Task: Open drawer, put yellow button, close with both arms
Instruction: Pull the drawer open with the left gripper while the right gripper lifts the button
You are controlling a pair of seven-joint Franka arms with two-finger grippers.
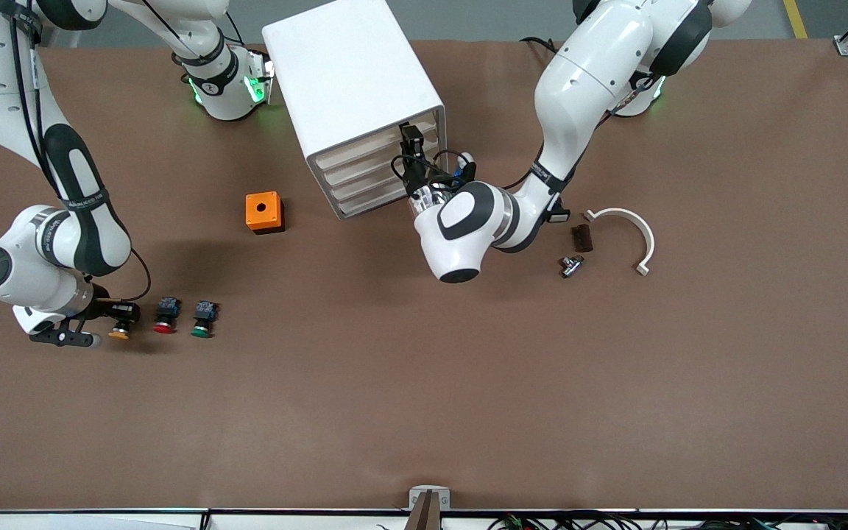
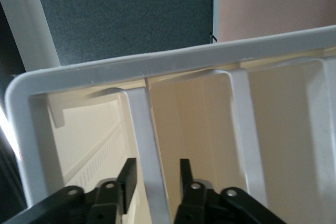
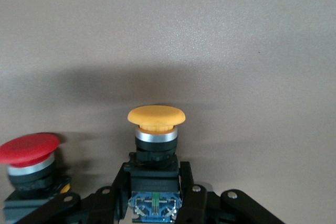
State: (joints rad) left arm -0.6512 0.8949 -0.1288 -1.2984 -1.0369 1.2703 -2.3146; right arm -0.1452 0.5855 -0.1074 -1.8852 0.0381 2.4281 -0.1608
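Note:
The white cabinet [image 1: 354, 81] stands at the robots' side of the table, and its uppermost drawer [image 1: 369, 143] looks closed. My left gripper [image 1: 412, 151] is at that drawer's front. In the left wrist view it [image 2: 157, 174] is open, straddling a white lip [image 2: 147, 140] of the drawer, with a gap at one finger. The yellow button [image 1: 120, 333] sits on the table toward the right arm's end. My right gripper [image 1: 118, 316] is shut on its black body. In the right wrist view that gripper [image 3: 155, 182] squeezes the body below the yellow cap [image 3: 156, 115].
A red-capped button [image 1: 165, 326] [image 3: 29, 148] and a green-capped one [image 1: 202, 331] stand beside the yellow one. An orange box [image 1: 264, 212] sits near the cabinet. Toward the left arm's end lie a white curved bracket [image 1: 630, 228], a dark block [image 1: 581, 238] and a metal piece [image 1: 571, 265].

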